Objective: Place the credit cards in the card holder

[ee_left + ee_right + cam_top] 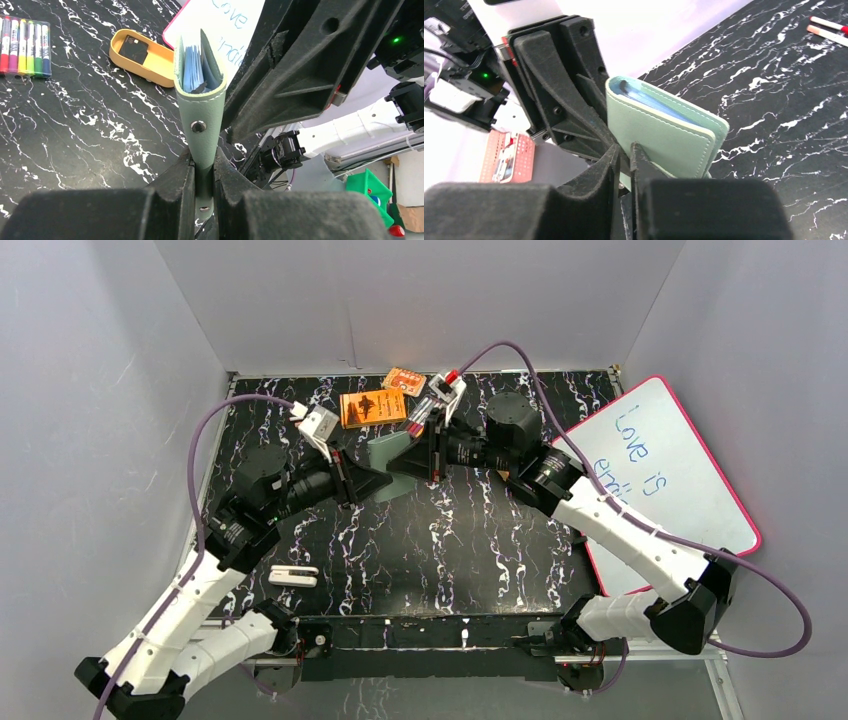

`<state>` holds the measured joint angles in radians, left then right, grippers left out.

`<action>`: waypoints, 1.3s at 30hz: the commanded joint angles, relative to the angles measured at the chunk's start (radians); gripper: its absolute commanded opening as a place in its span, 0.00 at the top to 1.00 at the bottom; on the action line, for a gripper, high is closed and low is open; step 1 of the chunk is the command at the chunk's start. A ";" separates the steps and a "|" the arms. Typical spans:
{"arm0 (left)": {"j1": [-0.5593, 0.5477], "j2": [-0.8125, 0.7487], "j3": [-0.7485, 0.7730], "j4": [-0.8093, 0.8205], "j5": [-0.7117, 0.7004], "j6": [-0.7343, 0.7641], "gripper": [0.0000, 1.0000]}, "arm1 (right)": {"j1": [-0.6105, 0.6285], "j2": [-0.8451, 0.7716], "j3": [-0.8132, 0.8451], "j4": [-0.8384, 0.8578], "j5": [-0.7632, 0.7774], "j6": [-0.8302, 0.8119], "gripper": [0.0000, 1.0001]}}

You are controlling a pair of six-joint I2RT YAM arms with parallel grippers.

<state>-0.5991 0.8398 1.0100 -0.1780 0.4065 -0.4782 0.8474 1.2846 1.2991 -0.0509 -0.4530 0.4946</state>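
Left gripper [204, 161]: jaws closed to a narrow gap, clamping the lower edge of the card holder [202, 107]. The grip sits just below the snap stud. The holder stands upright above the fingers, clear of the table [75, 120].

Right gripper [625, 150]: jaws nearly closed, with a thin green edge of the card holder [664, 132] pinched between the fingers. The left gripper's black fingers are directly behind the holder in this view.

Card holder: sage green, with white stitching along the edges. From the left wrist, the covers part slightly at the top and pale blue sleeves show between them. A small dark edge sits among the sleeves; it cannot be determined whether this is a card.

In the top view, the card holder [385, 452] is held between the left gripper [370, 483] and the right gripper [407, 462], above the rear centre of the table.

Credit card [133, 48]: one dark card lies flat inside the tan oval tray [160, 67]. The tray rests on the table beyond the holder, beside the whiteboard [232, 22].

Other items:
- A set of coloured markers [24, 45] lies to the left of the tray.
- Two orange boxes [372, 407] rest near the rear edge of the table.
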 commanded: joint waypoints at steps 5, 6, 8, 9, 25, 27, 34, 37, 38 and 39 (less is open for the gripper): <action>-0.054 -0.114 -0.022 0.039 -0.098 0.029 1.00 | 0.012 -0.059 0.025 0.013 -0.079 -0.055 0.41; -0.054 -0.123 -0.032 0.032 -0.116 0.028 1.00 | 0.012 -0.073 0.040 0.000 -0.088 -0.068 0.37; -0.054 -0.142 -0.054 0.022 -0.129 0.025 1.00 | 0.012 -0.104 0.069 -0.034 -0.096 -0.113 0.32; -0.054 -0.152 -0.067 0.017 -0.125 0.023 1.00 | 0.012 -0.123 0.081 -0.059 -0.091 -0.141 0.31; -0.054 -0.334 -0.206 0.275 0.390 -0.060 1.00 | 0.012 -0.342 -0.138 -0.003 -0.094 -0.179 0.25; -0.054 -0.346 -0.207 0.273 0.387 -0.045 1.00 | 0.012 -0.349 -0.144 0.007 -0.109 -0.179 0.25; -0.054 -0.328 -0.207 0.317 0.440 -0.048 1.00 | 0.011 -0.332 -0.160 0.108 -0.222 -0.118 0.24; -0.054 -0.310 -0.195 0.320 0.452 -0.046 1.00 | 0.012 -0.309 -0.167 0.204 -0.324 -0.058 0.24; -0.054 -0.306 -0.193 0.324 0.454 -0.046 1.00 | 0.012 -0.300 -0.168 0.234 -0.356 -0.036 0.24; -0.054 -0.303 -0.190 0.328 0.453 -0.048 1.00 | 0.011 -0.291 -0.169 0.255 -0.382 -0.021 0.24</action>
<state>-0.6502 0.5213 0.7967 0.0891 0.8165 -0.5209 0.8585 0.9684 1.1351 0.0166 -0.6842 0.3851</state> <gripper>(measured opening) 0.085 0.763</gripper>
